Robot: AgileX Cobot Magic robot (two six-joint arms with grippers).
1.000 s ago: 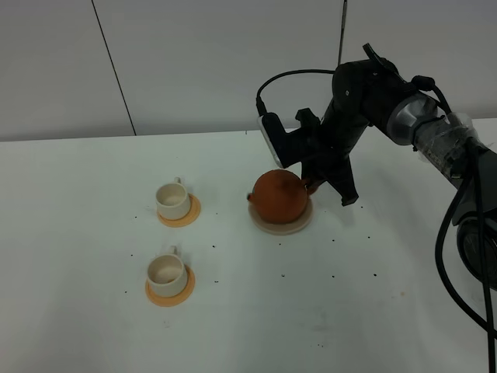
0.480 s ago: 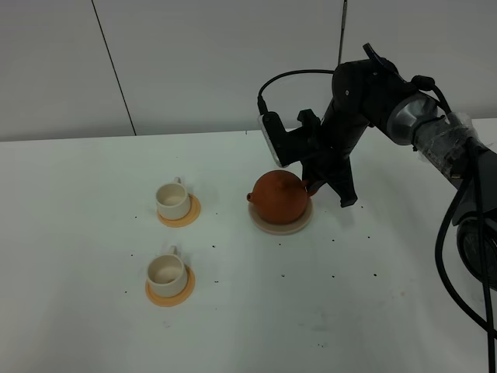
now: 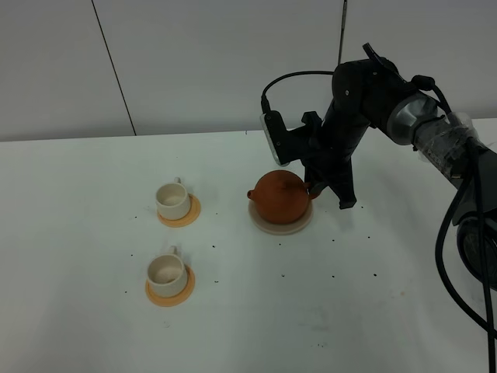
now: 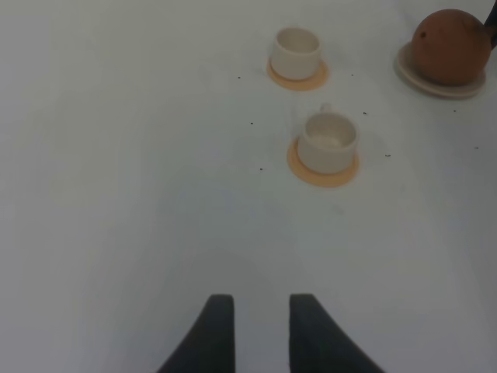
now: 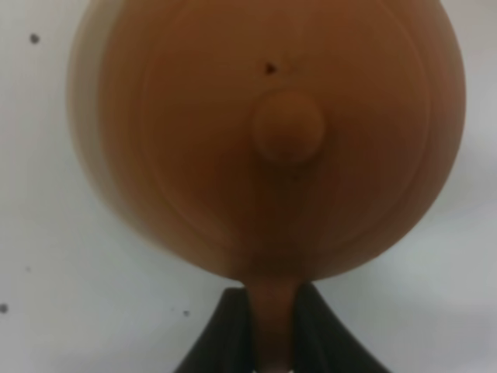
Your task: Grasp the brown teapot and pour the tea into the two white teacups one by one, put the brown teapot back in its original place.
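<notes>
High view, brown teapot [image 3: 279, 198]: right of middle on the white table [image 3: 373, 311], over the beige saucer [image 3: 262, 225], spout to the left. Its base rests on the saucer.
High view, right gripper [image 3: 313, 187]: at the right side of the brown teapot, its arm reaching down from the far right.
High view, cups: the far teacup [image 3: 172, 200] and the near teacup [image 3: 165, 269] stand upright, left of the brown teapot and well apart from it. Each is on one of the orange coasters [image 3: 192, 211].
Left wrist view, left gripper [image 4: 256, 330]: dark fingers [image 4: 220, 338] a little apart, nothing between them, over bare table.
Left wrist view, beyond it: the near teacup, then the far teacup, with the brown teapot and saucer further right.
Right wrist view, right gripper: clamped on the loop handle [image 5: 272, 318], one dark finger on each side.
Right wrist view, brown teapot: seen from above and filling the view, lid knob [image 5: 287, 128] near the middle. A pale saucer rim shows along one side.
</notes>
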